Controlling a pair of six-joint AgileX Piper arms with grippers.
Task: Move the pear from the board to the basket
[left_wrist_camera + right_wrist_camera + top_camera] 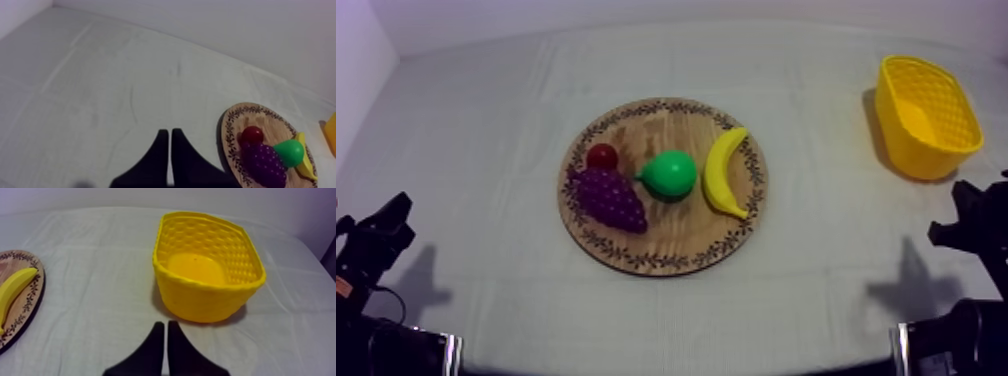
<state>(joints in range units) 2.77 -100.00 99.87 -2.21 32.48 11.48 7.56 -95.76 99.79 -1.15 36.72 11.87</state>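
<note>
A green pear (669, 174) lies in the middle of the round wooden board (666, 252), between a bunch of purple grapes (607, 198) and a banana (724, 170). The yellow basket (926, 116) stands empty at the far right. My left gripper (391, 222) rests low at the left edge, shut on nothing. From the left wrist its fingers (167, 136) form a narrow wedge, with the pear (290, 152) on the board (231, 130) beyond them. My right gripper (958, 212) rests low at the right, shut; its fingers (165, 326) point at the basket (207, 270).
A small red fruit (602, 156) sits on the board behind the grapes. Bare cloth lies between the board and the basket and all along the table's front. A pale wall edges the table at the far left.
</note>
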